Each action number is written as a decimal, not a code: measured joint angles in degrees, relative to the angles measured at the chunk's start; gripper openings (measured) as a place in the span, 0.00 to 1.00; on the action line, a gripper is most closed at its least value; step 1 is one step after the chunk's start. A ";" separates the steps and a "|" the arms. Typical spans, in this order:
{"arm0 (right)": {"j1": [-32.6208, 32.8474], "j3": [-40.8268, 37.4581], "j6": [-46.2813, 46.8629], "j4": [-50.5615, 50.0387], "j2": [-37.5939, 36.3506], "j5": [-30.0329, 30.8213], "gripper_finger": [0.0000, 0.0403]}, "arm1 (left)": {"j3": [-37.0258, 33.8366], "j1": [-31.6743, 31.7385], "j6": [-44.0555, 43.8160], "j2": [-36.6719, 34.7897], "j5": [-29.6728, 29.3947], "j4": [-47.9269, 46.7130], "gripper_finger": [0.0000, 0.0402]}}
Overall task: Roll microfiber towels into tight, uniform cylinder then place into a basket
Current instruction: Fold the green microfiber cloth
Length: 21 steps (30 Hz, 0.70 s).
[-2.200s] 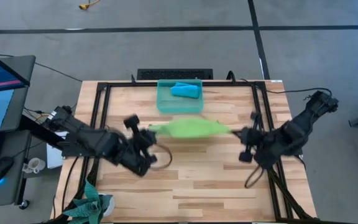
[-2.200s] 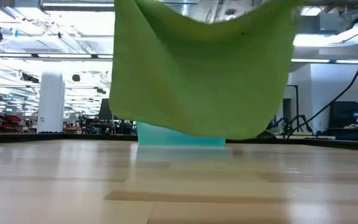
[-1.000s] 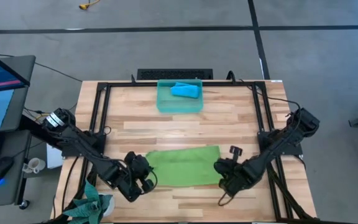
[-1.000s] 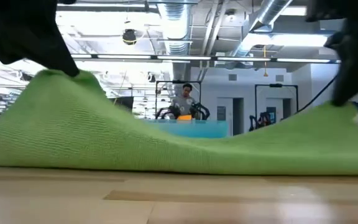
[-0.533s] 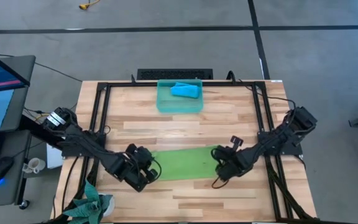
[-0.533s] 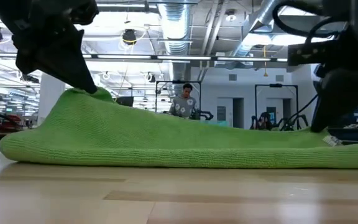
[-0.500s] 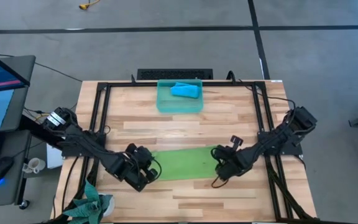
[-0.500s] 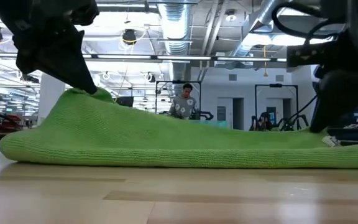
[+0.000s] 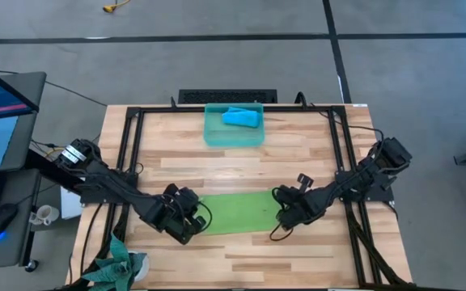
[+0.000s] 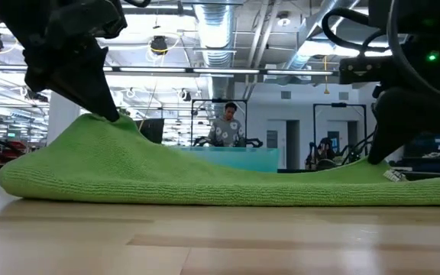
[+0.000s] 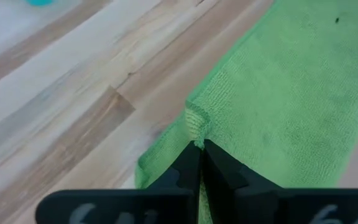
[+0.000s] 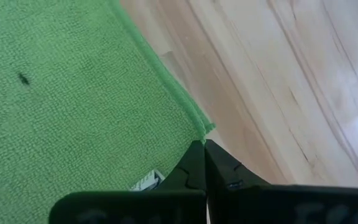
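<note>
Between the two grippers, the lime green towel (image 9: 237,212) lies on the table (image 9: 241,162) with its long axis running from the left gripper (image 9: 194,218) to the right gripper (image 9: 282,214). Each gripper's fingers are pinched on a towel corner. The basket (image 9: 233,133) holding the blue towel (image 9: 241,118) sits well beyond them.

Lime green towel (image 9: 237,212); sky blue towel (image 9: 241,118); translucent teal basket (image 9: 214,134), possibly greenish.
</note>
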 joint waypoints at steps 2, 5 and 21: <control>0.02 0.00 0.00 0.01 0.00 -0.02 0.02 | 0.00 -0.04 -0.29 0.00 0.02 -0.06 0.02; 0.02 0.01 0.00 0.01 0.00 -0.07 0.02 | 0.00 -0.04 0.72 0.00 0.01 -0.06 0.06; -0.39 0.01 0.00 0.01 0.00 -2.73 0.07 | 0.02 0.49 4.70 -0.02 1.55 -1.32 0.30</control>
